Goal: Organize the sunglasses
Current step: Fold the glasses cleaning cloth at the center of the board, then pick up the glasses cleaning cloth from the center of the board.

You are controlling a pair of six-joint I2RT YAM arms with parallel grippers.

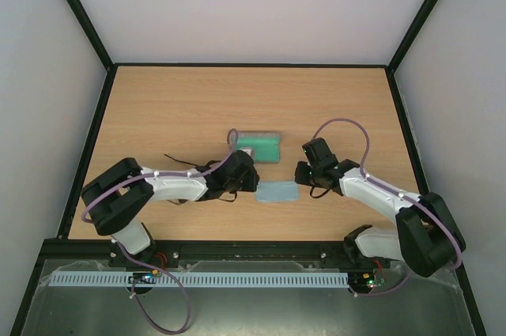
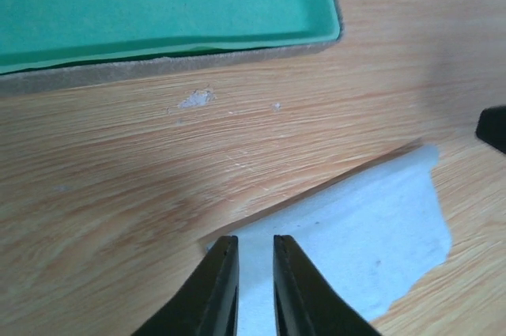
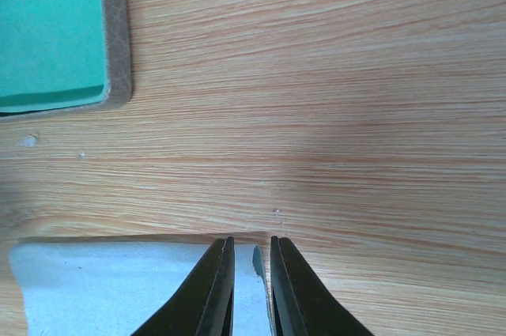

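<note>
Can't find the sunglasses in any of the three views. The case point(image 1: 261, 137) lies open, and the stretches of its green lining that my wrist cameras catch are bare. The overhead view shows a pale speck at the case's left end, too small to name. The pair may be hidden under my left arm, but I can't tell.

The light blue cloth point(image 1: 277, 192) lies flat on the table point(image 1: 174, 107), just to the near side of the case. Both arms are on it.

- Left fingers point(image 2: 217, 288): a narrow slit apart, tips over the cloth's corner nearest the case. Cloth shows through the gap and nothing looks clamped.
- Right fingers point(image 3: 215, 288): same narrow slit, at the cloth's far-right corner. A bit of cloth edge curls up inside the gap but doesn't fill it, so I read that as not gripped.

Handling, my estimate for sunglasses in general since I can't see this pair:
- Light, so grip force is no issue.
- The frame probably bends easily.
- Lenses are slick and scratch easily.
- Temple arms will flop on their hinges unless folded.

I'd pinch at the bridge, or across both folded temples near a hinge, and never on the lenses.

The cloth is limp and will only lift by a corner.
</note>
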